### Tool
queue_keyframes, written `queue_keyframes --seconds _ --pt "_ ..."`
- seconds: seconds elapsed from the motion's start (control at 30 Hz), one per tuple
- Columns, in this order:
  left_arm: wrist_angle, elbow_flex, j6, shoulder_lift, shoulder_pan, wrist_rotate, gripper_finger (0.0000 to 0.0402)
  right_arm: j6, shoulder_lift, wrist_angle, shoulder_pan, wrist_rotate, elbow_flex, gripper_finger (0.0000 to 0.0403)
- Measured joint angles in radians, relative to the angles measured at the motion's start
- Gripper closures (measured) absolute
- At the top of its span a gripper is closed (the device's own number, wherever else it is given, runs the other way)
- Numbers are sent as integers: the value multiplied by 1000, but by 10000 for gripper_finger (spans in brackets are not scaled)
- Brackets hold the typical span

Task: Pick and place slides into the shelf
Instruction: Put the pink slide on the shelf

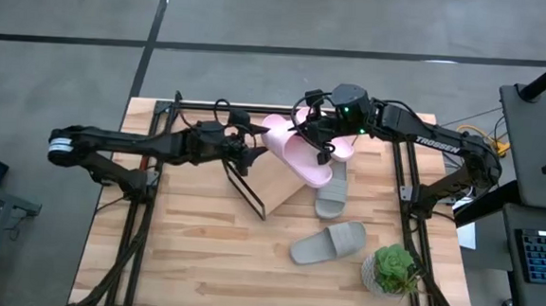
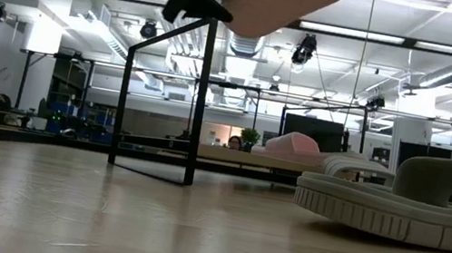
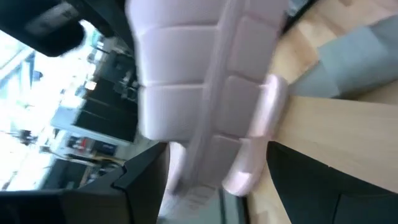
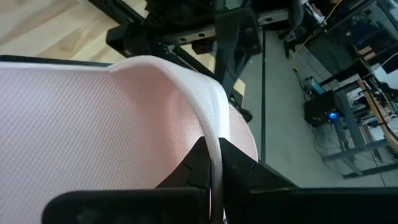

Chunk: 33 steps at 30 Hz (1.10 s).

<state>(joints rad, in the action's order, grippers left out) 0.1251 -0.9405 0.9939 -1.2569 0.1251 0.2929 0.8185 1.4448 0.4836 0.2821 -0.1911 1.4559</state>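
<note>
Right tool (image 1: 323, 137): fingers pinched together on the strap of a pink slide (image 4: 124, 137), held above the shelf.
Left tool (image 1: 252, 150): at the other pink slide (image 1: 283, 139), just beside the right tool; its fingers are part open and do not grip it yet.
Shelf (image 1: 276, 186): slanted wood board directly below both tools, on a black wire frame.
Grey slide by shelf (image 1: 331, 196): on the worktop, touching the shelf's edge below the right tool.
Second grey slide (image 1: 328, 244): farther off, lying flat.
Potted plant (image 1: 389, 269): farthest, near the worktop (image 1: 200, 262) corner.
</note>
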Motion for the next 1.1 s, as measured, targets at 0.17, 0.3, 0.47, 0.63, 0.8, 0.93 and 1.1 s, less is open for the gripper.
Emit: queue_keyframes --seconds 0.17,0.3,0.47,0.63,0.8,0.93,1.1 --pt "23 -12 10 -23 0 3 169 0 0 1 0 -3 0 394" --pt "25 -13 35 -30 0 5 230 0 0 7 0 -3 0 394" --pt "22 -13 81 -31 0 12 354 0 0 9 0 5 0 394" --pt "25 -13 90 -24 1 19 376 -7 0 6 0 8 4 393" --pt "38 -7 91 -20 14 59 376 -7 -7 4 -4 49 10 371" --pt "24 5 90 -20 22 107 376 -2 -38 19 -12 144 12 340" --pt "29 6 97 -20 32 111 376 16 -71 37 -42 151 14 290"
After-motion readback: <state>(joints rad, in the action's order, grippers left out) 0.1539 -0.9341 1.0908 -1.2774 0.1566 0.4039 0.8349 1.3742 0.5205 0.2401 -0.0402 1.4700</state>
